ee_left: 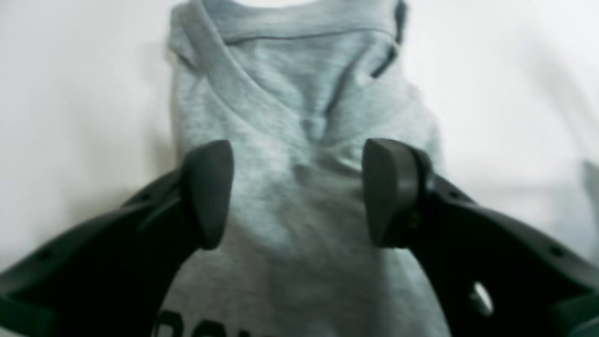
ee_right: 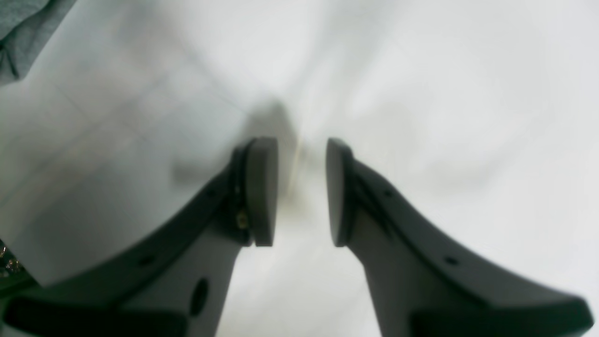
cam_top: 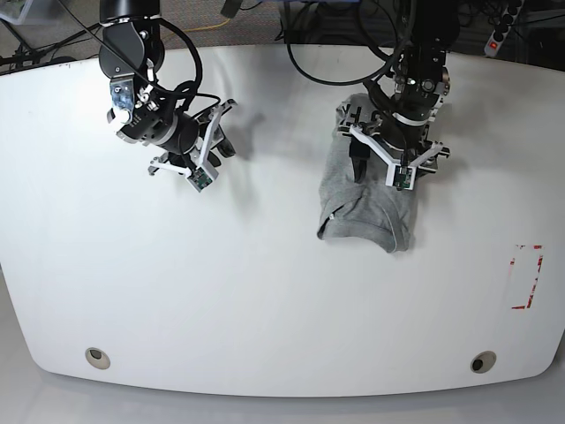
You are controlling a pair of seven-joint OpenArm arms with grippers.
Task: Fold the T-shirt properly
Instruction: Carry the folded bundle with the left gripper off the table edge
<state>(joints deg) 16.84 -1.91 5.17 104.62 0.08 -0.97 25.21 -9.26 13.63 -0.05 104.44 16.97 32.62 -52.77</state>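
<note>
The light grey T-shirt point(cam_top: 366, 210) lies folded into a narrow bundle on the white table point(cam_top: 265, 283), right of centre in the base view. In the left wrist view the T-shirt point(ee_left: 299, 103) fills the middle, with folded layers at the top and part of the black lettering at the bottom edge. My left gripper point(ee_left: 298, 152) moves well above it, open, fingers wide apart and nothing pinched; in the base view the left gripper point(cam_top: 385, 173) sits over the bundle's upper end. My right gripper point(ee_right: 302, 147) is mostly closed over bare table, well left of the shirt point(ee_right: 18, 28). In the base view the right gripper point(cam_top: 222, 141) is at upper left.
A red-marked rectangle point(cam_top: 527, 276) is on the table near its right edge. Two round fittings point(cam_top: 98, 357) point(cam_top: 481, 361) sit near the front edge. Cables run behind the table at the back.
</note>
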